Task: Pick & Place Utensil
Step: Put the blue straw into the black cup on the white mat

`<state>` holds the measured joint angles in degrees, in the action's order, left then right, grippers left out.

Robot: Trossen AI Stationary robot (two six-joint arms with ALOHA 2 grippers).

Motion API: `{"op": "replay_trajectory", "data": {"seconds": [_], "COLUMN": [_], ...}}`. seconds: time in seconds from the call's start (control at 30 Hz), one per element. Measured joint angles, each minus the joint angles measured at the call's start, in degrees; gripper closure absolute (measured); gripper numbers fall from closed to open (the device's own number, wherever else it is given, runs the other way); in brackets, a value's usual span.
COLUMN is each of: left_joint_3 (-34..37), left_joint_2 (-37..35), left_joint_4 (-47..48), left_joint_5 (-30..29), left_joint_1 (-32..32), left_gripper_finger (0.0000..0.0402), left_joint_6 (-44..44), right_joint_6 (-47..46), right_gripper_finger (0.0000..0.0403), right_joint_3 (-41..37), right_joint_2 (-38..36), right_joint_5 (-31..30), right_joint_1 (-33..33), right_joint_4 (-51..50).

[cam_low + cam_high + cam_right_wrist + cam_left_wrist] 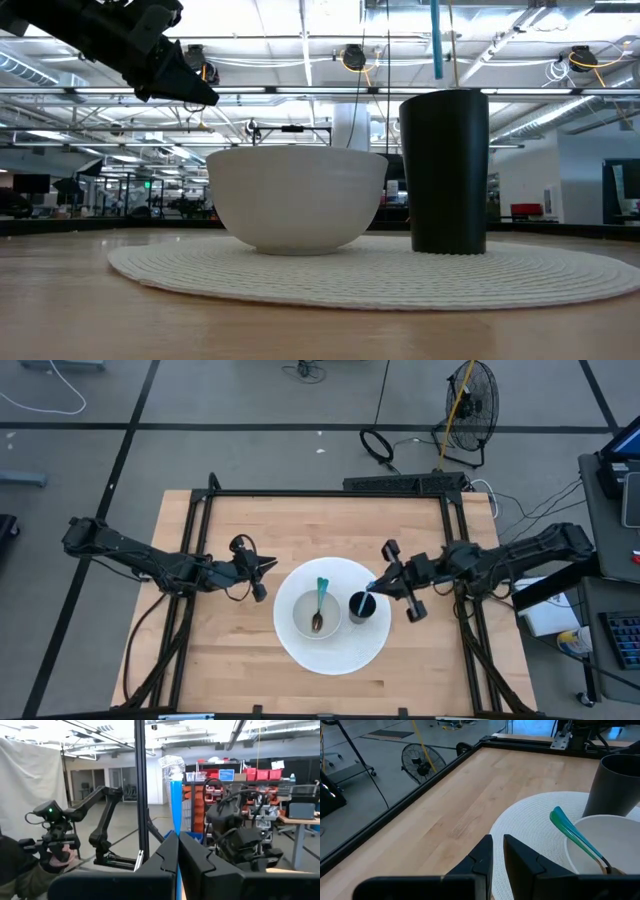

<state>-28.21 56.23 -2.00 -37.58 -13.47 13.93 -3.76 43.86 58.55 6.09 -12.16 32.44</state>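
Note:
A white round placemat (335,655) lies mid-table. On it stand a white bowl (298,600) and a dark cup (361,607). A teal-handled spoon (321,595) lies in the bowl, its handle leaning on the far rim (570,827). My right gripper (374,588) is above the cup's right side, shut on a blue utensil (436,40) that hangs upright above the cup (445,170). My left gripper (268,565) is slightly open and empty, raised left of the bowl (297,200); it also shows in the low view (195,95). My right gripper pinches the blue utensil's handle (176,820) between its two fingers, which come about level from the table's right side and lie across it. The utensil hangs upright with its lower end just above the cup's rim.
Bare wooden tabletop (220,650) surrounds the placemat, bounded by a black frame (330,492). A fan (470,400) and cables lie on the floor beyond the far edge. In the right wrist view a person's hand (55,857) holds a control arm beyond the table.

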Motion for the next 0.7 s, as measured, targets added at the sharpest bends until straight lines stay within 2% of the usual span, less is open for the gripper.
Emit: {"op": "replay_trajectory", "data": {"seconds": [0.27,0.4,0.5,0.7], "left_joint_3": [0.0,0.0,0.0,0.0], "left_joint_2": [0.0,0.0,0.0,0.0], "left_joint_4": [0.0,0.0,0.0,0.0], "left_joint_5": [0.0,0.0,0.0,0.0], "left_joint_1": [0.0,0.0,0.0,0.0], "left_gripper_finger": [0.035,0.035,0.035,0.035], "left_joint_6": [0.0,0.0,0.0,0.0], "right_joint_6": [0.0,0.0,-0.8,-2.0], "right_gripper_finger": [0.0403,0.0403,0.0403,0.0403], "right_joint_3": [-0.2,-3.2,-6.5,-12.8], "right_joint_2": [2.3,2.6,2.6,2.5], "right_joint_5": [0.0,-1.2,-4.3,-4.5], "right_joint_1": [0.0,-0.3,-0.3,-0.3], "right_joint_4": [-0.6,0.6,4.8,13.9]}}
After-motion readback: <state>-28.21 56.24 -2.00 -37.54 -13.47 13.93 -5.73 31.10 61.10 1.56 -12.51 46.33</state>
